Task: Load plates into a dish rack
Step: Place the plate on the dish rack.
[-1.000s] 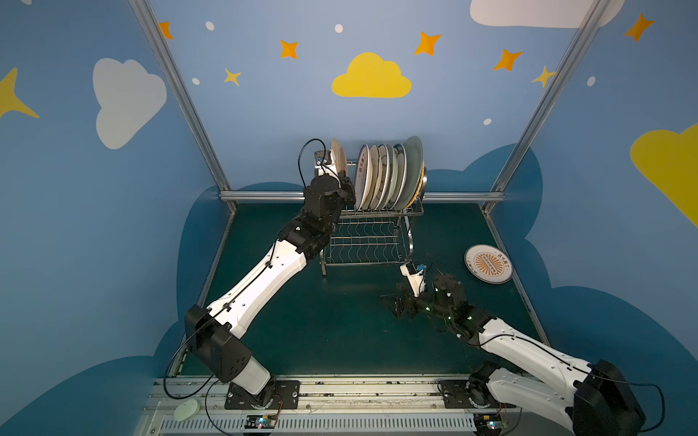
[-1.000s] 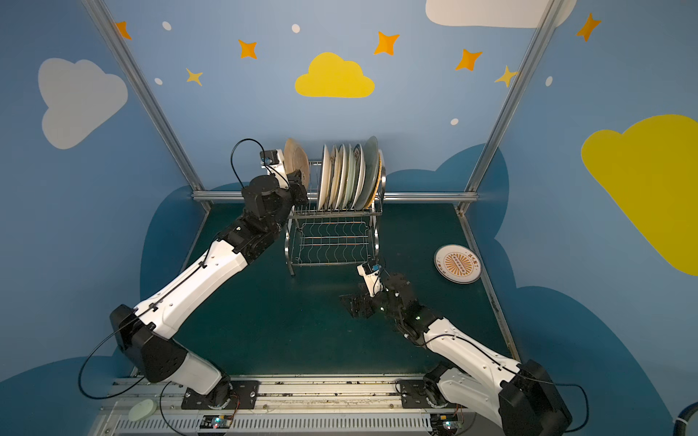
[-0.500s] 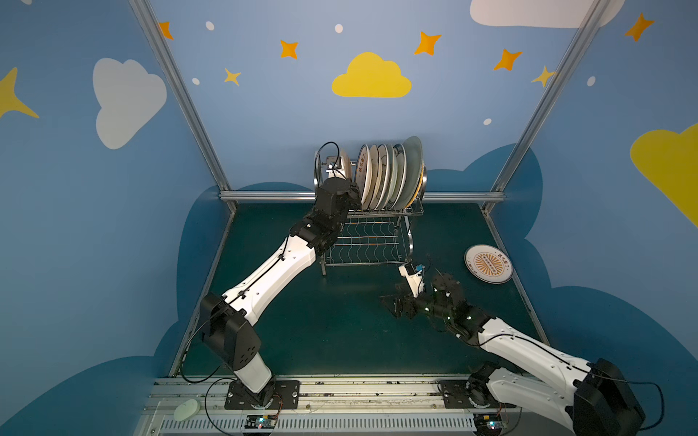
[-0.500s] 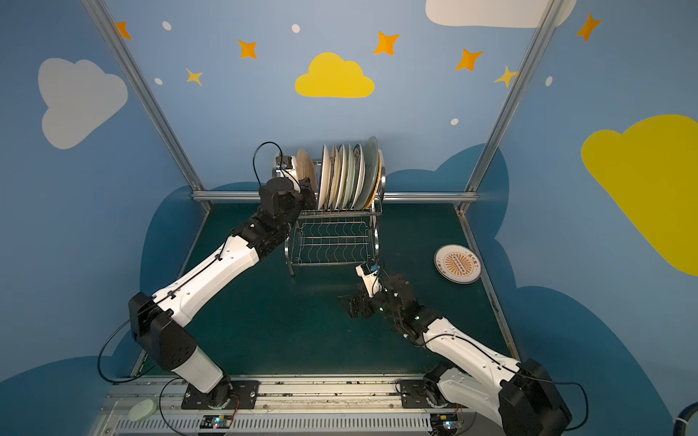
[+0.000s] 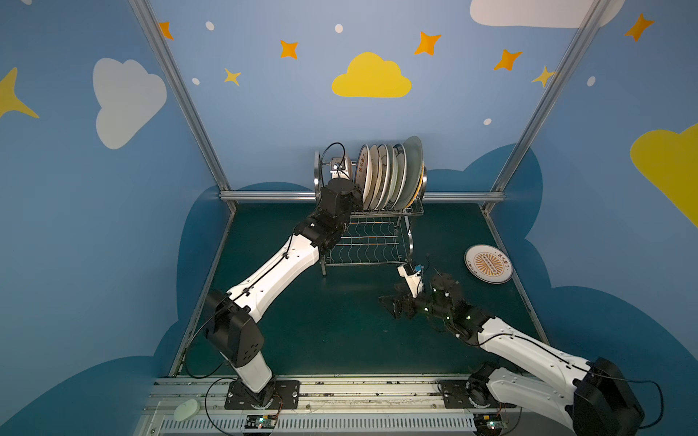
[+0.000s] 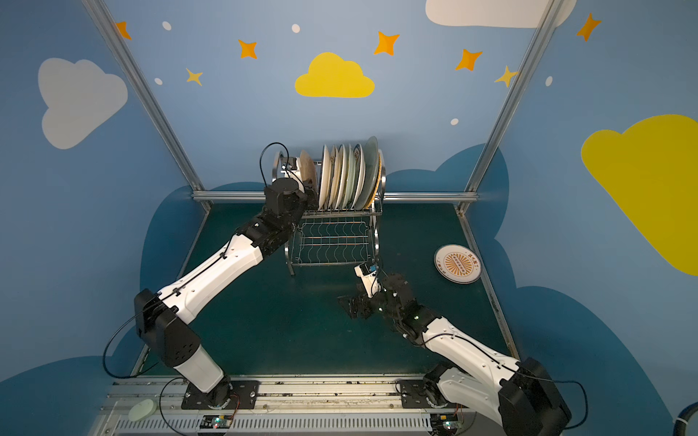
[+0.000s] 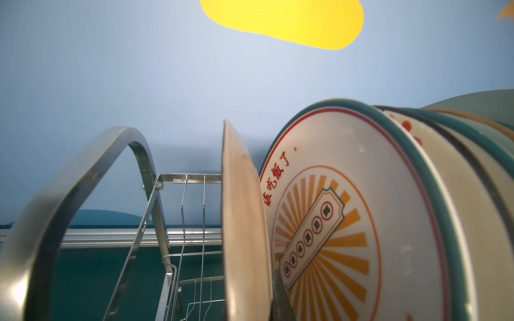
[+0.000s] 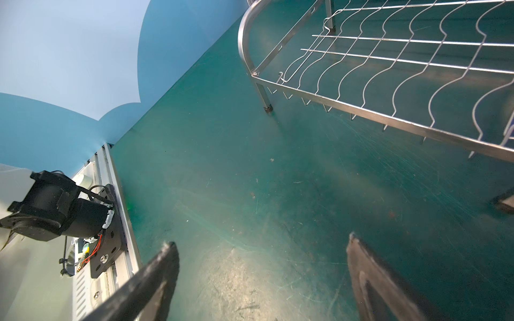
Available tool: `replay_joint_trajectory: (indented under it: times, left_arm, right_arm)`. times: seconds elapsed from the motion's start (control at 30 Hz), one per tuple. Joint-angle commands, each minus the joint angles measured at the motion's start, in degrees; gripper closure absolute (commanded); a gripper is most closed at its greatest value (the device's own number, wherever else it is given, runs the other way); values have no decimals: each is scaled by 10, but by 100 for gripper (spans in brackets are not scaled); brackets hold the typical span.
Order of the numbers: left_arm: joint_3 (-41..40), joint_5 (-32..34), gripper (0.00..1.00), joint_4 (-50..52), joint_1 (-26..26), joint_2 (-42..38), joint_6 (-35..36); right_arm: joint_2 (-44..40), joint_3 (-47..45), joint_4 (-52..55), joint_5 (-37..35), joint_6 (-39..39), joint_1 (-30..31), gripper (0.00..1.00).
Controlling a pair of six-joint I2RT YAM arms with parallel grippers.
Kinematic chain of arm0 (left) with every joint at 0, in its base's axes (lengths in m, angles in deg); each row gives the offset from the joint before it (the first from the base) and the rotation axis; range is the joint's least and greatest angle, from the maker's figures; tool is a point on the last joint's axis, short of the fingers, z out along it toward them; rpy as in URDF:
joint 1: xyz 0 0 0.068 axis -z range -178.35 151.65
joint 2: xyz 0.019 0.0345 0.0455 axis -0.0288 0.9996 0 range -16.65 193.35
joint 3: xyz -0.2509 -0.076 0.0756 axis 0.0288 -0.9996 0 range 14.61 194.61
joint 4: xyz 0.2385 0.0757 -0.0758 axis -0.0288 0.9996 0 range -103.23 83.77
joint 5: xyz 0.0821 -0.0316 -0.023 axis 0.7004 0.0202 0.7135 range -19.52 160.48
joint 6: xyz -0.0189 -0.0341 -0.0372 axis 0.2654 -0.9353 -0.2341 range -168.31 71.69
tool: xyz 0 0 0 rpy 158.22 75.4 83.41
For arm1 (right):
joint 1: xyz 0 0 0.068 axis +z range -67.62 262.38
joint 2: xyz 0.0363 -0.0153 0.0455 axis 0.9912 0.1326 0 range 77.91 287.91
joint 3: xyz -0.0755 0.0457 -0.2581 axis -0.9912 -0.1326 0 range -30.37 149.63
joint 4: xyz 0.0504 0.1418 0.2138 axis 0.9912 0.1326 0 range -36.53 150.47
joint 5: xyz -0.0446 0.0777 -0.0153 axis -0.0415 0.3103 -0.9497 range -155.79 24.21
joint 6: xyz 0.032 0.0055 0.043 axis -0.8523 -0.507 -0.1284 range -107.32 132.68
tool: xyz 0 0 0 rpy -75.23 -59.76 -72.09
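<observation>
My left gripper point(image 7: 250, 311) is shut on the lower rim of a tan plate point(image 7: 244, 222), held upright and edge-on at the left end of the dish rack's point(image 5: 368, 241) upper tier. The tan plate point(image 6: 308, 170) stands apart from several plates point(image 5: 393, 173) upright in the slots; the nearest is a sunburst one point(image 7: 347, 222). I cannot tell whether the tan plate rests in a slot. Another sunburst plate point(image 5: 488, 263) lies flat at the right of the table. My right gripper point(image 5: 391, 305) hovers open and empty in front of the rack, low over the green mat point(image 8: 261, 240).
The rack's arched side frame point(image 7: 83, 180) and bare slot wires point(image 7: 194, 208) lie just left of the held plate. The lower tier point(image 8: 389, 64) holds nothing. Metal frame posts point(image 5: 181, 94) and blue walls close in the table. A small pale oval lump point(image 5: 186, 410) sits on the front rail.
The left arm has lowered and moved a little right, carrying the tan plate in over the rack's left end, closer to the racked plates. The right arm has not moved.
</observation>
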Motion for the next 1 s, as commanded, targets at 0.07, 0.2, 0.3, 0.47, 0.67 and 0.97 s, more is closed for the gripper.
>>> replay_joint_trajectory:
  times: [0.07,0.2,0.3,0.47,0.67,0.97]
  left_arm:
    - [17,28,88,-64,22,3,39]
    - [12,36,86,-70,31,8,48]
    - [10,39,86,-69,32,9,42]
    - [11,43,75,-67,31,10,36]
    - [18,43,68,-65,31,9,34]
    - [20,38,64,-52,28,-22,15]
  right_arm:
    - [0,19,8,-6,9,5,8]
    - [-1,19,9,-7,10,6,8]
    - [-2,19,9,-7,10,7,8]
    - [-4,19,11,-9,10,8,8]
    - [-4,21,11,-9,11,9,8]
    - [-5,20,13,-11,11,9,8]
